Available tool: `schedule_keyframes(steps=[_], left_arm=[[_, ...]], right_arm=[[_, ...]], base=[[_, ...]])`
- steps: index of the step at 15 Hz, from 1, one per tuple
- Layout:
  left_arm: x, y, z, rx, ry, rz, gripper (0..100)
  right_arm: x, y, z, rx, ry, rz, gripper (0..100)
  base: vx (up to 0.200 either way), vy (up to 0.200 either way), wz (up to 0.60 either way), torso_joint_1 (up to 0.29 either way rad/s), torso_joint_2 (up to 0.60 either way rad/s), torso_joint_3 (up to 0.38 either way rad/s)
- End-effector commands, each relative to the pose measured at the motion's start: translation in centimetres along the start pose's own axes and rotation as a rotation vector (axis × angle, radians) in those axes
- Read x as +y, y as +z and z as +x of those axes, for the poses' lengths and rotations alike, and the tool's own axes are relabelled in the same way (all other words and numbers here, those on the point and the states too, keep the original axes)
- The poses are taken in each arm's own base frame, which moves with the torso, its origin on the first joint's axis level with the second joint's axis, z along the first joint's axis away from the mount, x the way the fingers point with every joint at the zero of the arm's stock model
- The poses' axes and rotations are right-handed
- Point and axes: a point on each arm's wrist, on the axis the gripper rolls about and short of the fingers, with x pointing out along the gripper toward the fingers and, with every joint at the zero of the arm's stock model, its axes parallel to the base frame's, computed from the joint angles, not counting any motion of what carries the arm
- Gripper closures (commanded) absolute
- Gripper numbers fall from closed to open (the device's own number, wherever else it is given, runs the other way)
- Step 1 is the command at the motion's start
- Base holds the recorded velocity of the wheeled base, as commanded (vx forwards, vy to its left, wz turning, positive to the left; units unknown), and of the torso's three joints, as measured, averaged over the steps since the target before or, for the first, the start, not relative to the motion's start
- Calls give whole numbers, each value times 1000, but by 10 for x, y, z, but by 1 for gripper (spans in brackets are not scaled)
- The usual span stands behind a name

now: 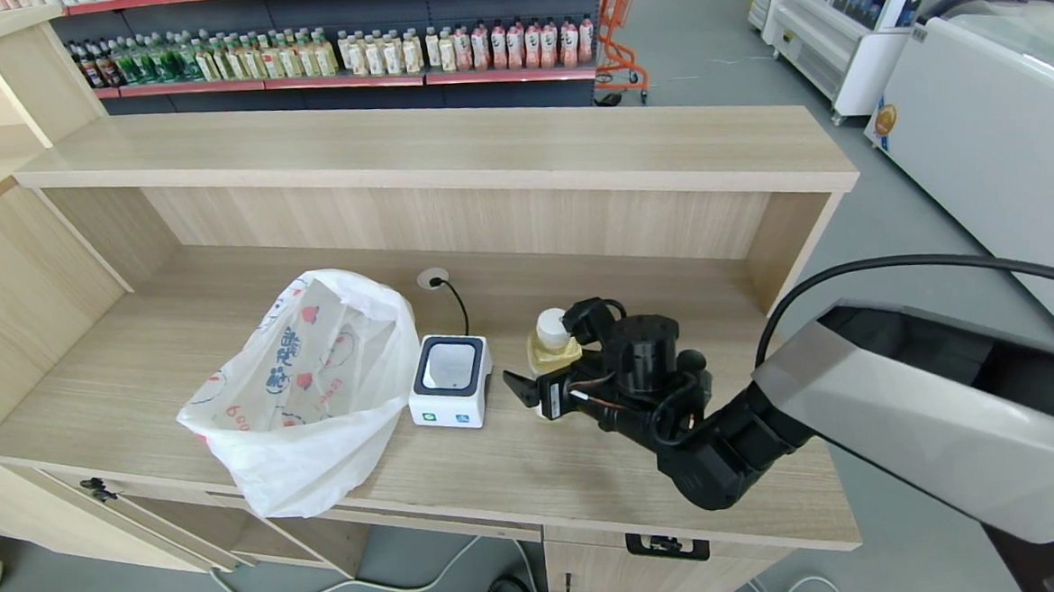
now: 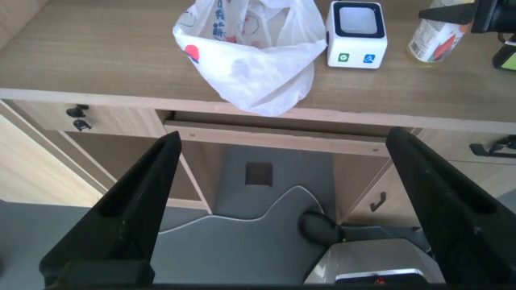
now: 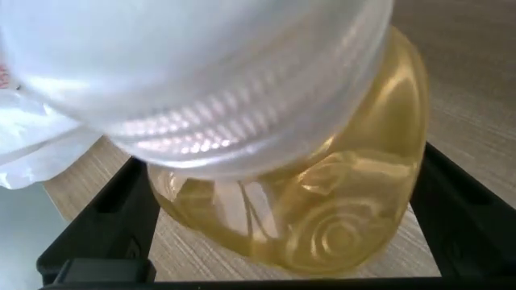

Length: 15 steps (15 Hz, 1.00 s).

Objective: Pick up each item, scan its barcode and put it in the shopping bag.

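A small bottle [image 1: 552, 332] of yellowish liquid with a white cap stands upright on the wooden counter [image 1: 518, 468], just right of the barcode scanner [image 1: 452, 379]. My right gripper [image 1: 553, 353] is open, with one finger on each side of the bottle [image 3: 322, 201]. The fingers [image 3: 105, 234] stand wide and the bottle rests on the counter. The white shopping bag [image 1: 306, 380] sits open-mouthed left of the scanner. My left gripper [image 2: 282, 141] hangs open and empty above and out past the counter's front edge, with the bag [image 2: 242, 56], scanner [image 2: 357, 32] and bottle [image 2: 434, 39] farther off.
A raised ledge [image 1: 429, 152] runs behind the counter, with side walls at both ends. The scanner's black cable [image 1: 457, 304] leads to a hole in the counter. There is bare counter in front of the scanner and right of the bottle. Drawers [image 2: 274, 137] sit under the counter.
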Motion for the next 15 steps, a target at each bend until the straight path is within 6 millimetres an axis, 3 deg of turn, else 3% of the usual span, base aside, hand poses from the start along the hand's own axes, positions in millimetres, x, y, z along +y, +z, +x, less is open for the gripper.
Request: schedule_keyframes(steps=[1, 3, 4, 10, 15], left_arm=[[0, 0, 0, 1, 0, 0, 0], [0, 0, 0, 1, 0, 0, 0], [0, 0, 0, 1, 0, 0, 0], [0, 0, 0, 1, 0, 0, 0], [0, 0, 0, 1, 0, 0, 0]], right_arm=[[-1, -3, 6, -4, -1, 1, 0], [-1, -3, 11, -16, 0, -1, 0], [-1, -4, 13, -19, 0, -3, 100], [-6, -2, 18, -41, -8, -24, 100], [-14, 13, 11, -73, -14, -26, 100]], base=[[0, 0, 0, 0, 0, 0], [0, 0, 0, 0, 0, 0], [0, 0, 0, 0, 0, 0], [0, 0, 0, 0, 0, 0], [0, 0, 0, 0, 0, 0]])
